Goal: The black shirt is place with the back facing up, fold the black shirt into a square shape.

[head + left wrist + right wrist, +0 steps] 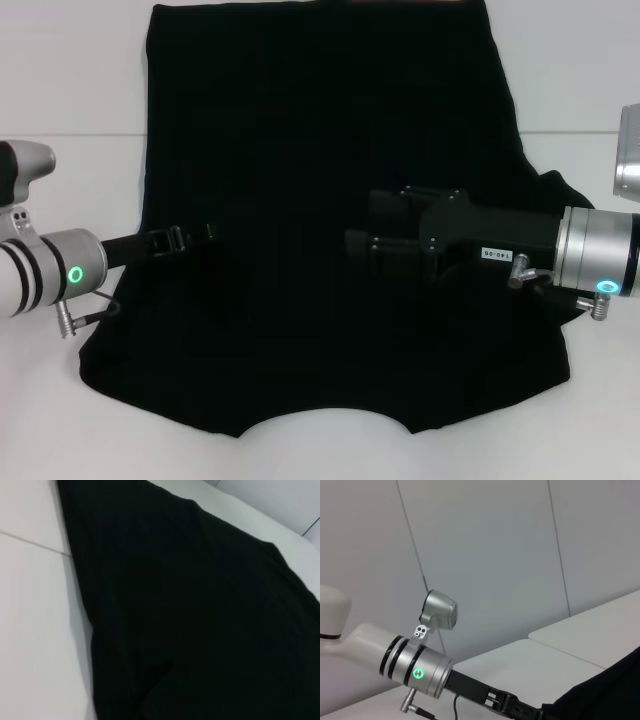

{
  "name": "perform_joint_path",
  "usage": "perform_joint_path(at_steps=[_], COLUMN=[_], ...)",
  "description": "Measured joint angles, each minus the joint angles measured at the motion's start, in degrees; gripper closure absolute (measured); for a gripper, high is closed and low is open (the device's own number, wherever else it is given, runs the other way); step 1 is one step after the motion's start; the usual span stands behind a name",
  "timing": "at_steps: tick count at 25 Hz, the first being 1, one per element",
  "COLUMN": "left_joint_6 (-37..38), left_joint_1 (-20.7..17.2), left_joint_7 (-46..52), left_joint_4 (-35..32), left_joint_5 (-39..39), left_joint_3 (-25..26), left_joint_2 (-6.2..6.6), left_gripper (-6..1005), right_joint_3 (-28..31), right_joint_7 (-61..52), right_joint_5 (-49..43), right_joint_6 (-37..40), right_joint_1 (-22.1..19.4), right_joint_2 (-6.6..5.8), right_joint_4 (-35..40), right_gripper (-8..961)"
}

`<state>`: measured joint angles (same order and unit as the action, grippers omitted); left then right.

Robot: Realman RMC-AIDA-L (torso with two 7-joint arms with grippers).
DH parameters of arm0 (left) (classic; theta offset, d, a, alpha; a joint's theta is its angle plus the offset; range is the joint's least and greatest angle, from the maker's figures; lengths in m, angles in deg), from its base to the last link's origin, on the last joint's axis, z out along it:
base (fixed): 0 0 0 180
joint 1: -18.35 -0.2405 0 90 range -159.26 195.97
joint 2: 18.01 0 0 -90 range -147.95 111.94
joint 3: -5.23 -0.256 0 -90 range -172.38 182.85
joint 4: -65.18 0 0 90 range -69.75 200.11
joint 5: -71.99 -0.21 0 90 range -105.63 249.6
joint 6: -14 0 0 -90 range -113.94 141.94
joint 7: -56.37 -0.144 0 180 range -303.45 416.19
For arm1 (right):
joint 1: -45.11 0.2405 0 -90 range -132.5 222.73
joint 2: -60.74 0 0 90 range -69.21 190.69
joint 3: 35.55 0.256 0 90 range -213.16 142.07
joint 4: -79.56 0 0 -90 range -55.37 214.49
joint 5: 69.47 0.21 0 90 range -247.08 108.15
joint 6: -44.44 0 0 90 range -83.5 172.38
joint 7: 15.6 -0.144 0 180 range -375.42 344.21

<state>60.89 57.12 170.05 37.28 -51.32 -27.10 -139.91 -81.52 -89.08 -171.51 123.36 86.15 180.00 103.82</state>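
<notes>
Looking down from the head view: shirt (330, 200) lies spread flat on the white counter (70, 80), covering most of the middle, curved neckline at the near edge, far hem running out the top of frame. Left gripper (205, 234) comes in from the left w/ its silver arm and sits low over the shirt's left edge, about mid-height; black on black, so can't tell if its fingers are apart or holding cloth. Right gripper (372, 240) reaches in from the right over the shirt's centre-right, body blocking that part of the cloth; it's open and not holding cloth. A seam line crosses the counter behind the shirt. Silver cylinder (628, 150) at the right edge, off the cloth.

Left wrist view: nothing but shirt (200, 620) filling most of the pic, soft folds near one edge, bare counter (35, 630) w/ a seam line beside it. Own fingers not shown.

Right wrist view: looks across at the left arm (415, 667), green ring light on its silver cuff, left gripper (520, 709) down at the shirt's (605, 695) edge. Counter (520, 665) under it, grey panelled wall (495, 555) behind.
</notes>
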Motion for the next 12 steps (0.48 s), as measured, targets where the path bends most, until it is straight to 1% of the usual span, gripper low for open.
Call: perform_joint_path(at_steps=[6, 12], left_joint_6=[-0.6, -0.6], left_joint_1=[-0.1, 0.1], left_joint_7=[-1.4, -1.4], left_joint_4=[-0.7, -1.1], left_joint_5=[0.0, 0.0], left_joint_3=[-1.6, -2.0], left_joint_2=[-0.26, -0.29], left_gripper=[324, 506], right_joint_3=[0.0, 0.0], right_joint_7=[0.0, 0.0], right_joint_5=[0.0, 0.0], right_joint_6=[0.0, 0.0], right_joint_1=[0.0, 0.0], right_joint_2=[0.0, 0.02], right_joint_4=[0.0, 0.0], right_gripper=[170, 173])
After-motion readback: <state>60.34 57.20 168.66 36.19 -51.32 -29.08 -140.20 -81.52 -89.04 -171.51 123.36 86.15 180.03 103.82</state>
